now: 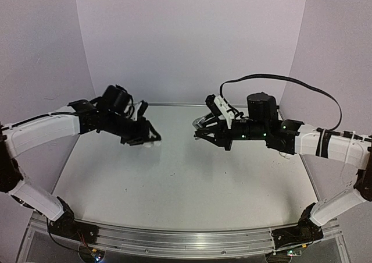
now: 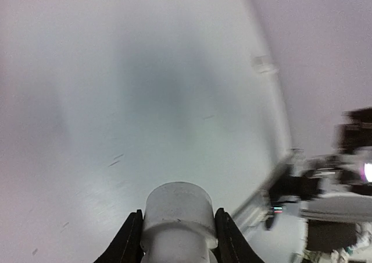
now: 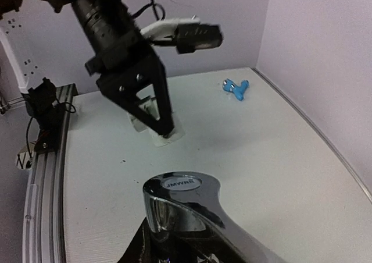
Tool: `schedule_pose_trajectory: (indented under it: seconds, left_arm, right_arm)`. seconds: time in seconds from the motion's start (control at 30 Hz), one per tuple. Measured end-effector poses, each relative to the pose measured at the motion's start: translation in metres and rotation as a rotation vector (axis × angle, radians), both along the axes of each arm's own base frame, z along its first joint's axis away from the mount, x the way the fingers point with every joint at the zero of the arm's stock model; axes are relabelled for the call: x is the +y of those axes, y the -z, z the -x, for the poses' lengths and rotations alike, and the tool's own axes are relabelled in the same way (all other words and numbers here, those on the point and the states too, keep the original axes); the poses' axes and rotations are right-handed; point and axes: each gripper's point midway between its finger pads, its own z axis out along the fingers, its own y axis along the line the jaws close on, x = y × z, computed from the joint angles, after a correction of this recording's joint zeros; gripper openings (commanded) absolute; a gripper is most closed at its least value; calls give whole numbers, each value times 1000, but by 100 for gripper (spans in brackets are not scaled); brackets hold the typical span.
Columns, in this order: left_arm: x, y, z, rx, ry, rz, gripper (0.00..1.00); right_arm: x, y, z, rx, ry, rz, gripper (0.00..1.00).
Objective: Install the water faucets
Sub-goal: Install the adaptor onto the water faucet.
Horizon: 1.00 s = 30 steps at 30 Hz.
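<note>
Silver faucet (image 3: 180, 208) fills the foreground of the right wrist view, clamped at its base in my right tool (image 1: 200, 132) and held off the bench (image 3: 232, 158). Judged: metal, stiff, dense for its size, polished and so liable to slip; grip low on the body, not on the curved spout. Blue faucet (image 3: 235, 89) lies loose on the bench near the wall, well apart from both tools; plastic, probably light and rigid, may skid if nudged; take it across the middle. Left tool (image 2: 179, 240) is closed on a white pipe fitting (image 2: 177, 208), fingers against both flanks. Count: two faucets, one silver, one blue; one fitting clearly seen.
</note>
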Motion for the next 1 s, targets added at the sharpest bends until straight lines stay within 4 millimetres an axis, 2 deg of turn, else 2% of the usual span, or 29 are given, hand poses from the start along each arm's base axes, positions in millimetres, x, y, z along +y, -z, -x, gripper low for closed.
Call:
schedule_pose_trajectory:
  seconds: [0.07, 0.13, 0.2, 0.27, 0.37, 0.47, 0.53, 0.83, 1.0]
  left_arm:
    - [-8, -75, 10, -159, 130, 241, 0]
    - [-4, -129, 22, -281, 233, 414, 0]
    - [1, -171, 36, -386, 341, 548, 0]
    - [3, -194, 49, -440, 448, 642, 0]
    - [-3, -200, 63, -432, 591, 712, 0]
    - [-7, -194, 64, -391, 642, 724, 0]
    - [-9, -191, 64, -362, 656, 729, 0]
    - [-12, -201, 79, -358, 684, 779, 0]
    - [-12, -207, 82, -367, 684, 802, 0]
  right_arm:
    - [7, -32, 7, -61, -70, -51, 0]
    - [11, -70, 15, -138, -132, -108, 0]
    - [12, -112, 24, -234, -190, -169, 0]
    - [11, -152, 35, -344, -241, -227, 0]
    - [6, -193, 52, -481, -308, -286, 0]
    - [7, -215, 62, -571, -371, -312, 0]
    - [11, -220, 63, -614, -404, -317, 0]
    - [27, -188, 53, -631, -451, -282, 0]
    - [34, -188, 48, -656, -456, -309, 0]
